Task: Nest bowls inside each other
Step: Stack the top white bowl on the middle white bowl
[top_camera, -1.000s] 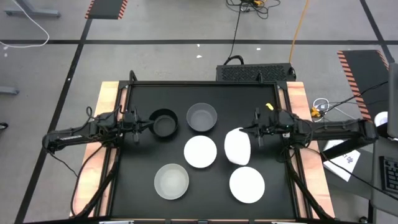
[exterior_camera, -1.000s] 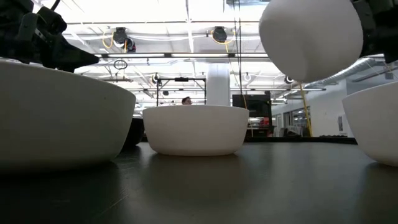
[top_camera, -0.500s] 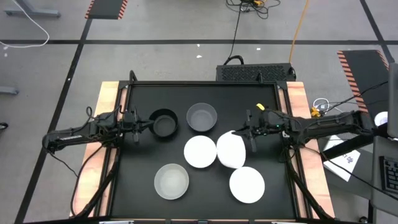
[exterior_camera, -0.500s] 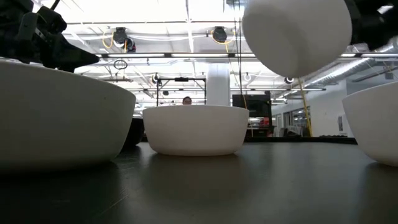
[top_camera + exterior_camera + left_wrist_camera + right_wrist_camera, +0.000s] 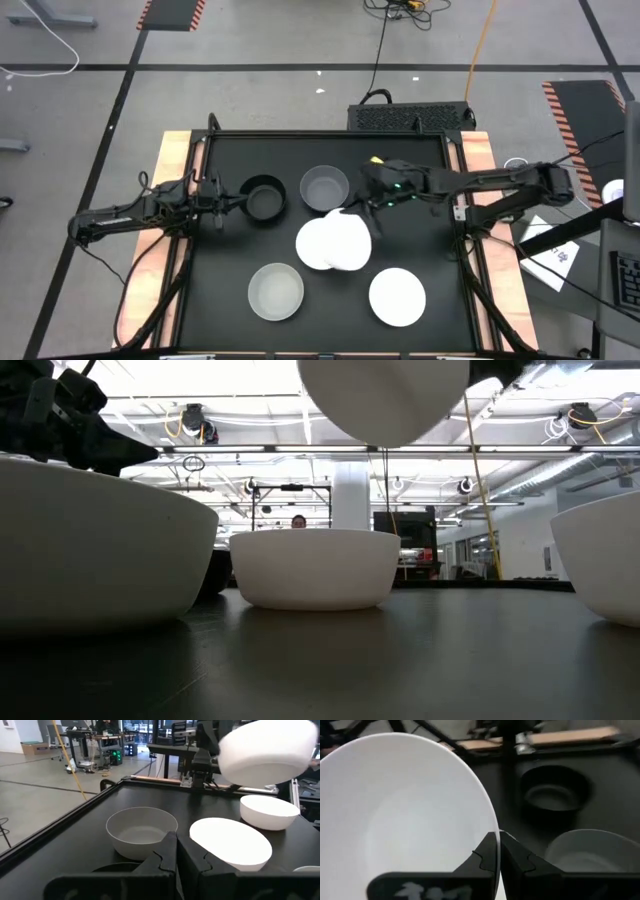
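My right gripper [image 5: 364, 207] is shut on a white bowl [image 5: 350, 240] and holds it in the air over the middle white bowl [image 5: 315, 245]. The held bowl shows at the top of the low view [image 5: 385, 395]. A black bowl [image 5: 265, 197] and a grey bowl [image 5: 325, 187] stand on their bases farther back. A translucent bowl [image 5: 275, 290] and another white bowl [image 5: 397, 296] stand near the front. My left gripper [image 5: 235, 200] is shut and empty, level beside the black bowl's left rim. My right gripper pinches the white bowl's rim [image 5: 492, 827], one finger inside the bowl and one outside. It comes from the table's right side, slanting a little downward. The bowl is lifted clear of the table and tilted, reaching out past the fingers toward the table's left.
The bowls stand on a black table top [image 5: 225, 260] with a raised black frame and wooden side strips [image 5: 170, 160]. Bare black surface lies at the near left and far right. A dark box [image 5: 410, 117] sits behind the far edge.
My right gripper has gone up and toward the table's left edge, still shut on the white bowl. The bowl has travelled from beside the middle white bowl to above it, staying clear of the table. My left arm has kept still.
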Controlling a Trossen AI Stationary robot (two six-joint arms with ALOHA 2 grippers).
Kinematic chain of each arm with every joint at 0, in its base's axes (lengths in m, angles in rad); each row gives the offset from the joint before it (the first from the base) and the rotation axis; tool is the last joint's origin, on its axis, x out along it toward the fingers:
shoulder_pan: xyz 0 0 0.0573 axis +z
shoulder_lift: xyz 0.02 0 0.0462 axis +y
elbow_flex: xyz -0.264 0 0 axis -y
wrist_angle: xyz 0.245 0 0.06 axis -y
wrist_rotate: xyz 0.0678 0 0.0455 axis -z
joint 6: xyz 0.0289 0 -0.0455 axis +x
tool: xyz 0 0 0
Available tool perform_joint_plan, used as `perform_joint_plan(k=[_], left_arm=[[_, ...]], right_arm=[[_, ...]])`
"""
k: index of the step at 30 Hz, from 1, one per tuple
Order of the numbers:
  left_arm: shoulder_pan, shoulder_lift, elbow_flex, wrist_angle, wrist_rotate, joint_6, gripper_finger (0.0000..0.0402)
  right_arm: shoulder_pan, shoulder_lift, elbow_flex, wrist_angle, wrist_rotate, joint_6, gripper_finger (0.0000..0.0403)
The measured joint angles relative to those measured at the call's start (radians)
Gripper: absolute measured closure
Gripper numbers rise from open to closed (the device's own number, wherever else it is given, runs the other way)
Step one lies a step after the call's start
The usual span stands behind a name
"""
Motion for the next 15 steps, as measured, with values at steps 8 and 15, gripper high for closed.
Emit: perform_joint_plan(k=[8,15], left_arm=[[0.000,0.000,0.000,-0.004,0.000,0.015,0.0394],[0.001,0.000,0.000,-0.006,0.002,0.021,0.0394]], right_arm=[[-0.029,0.206,0.148,-0.058,-0.048,0.003,0.0403],[-0.059,0.308,0.181,-0.066,-0.048,-0.012,0.0403]])
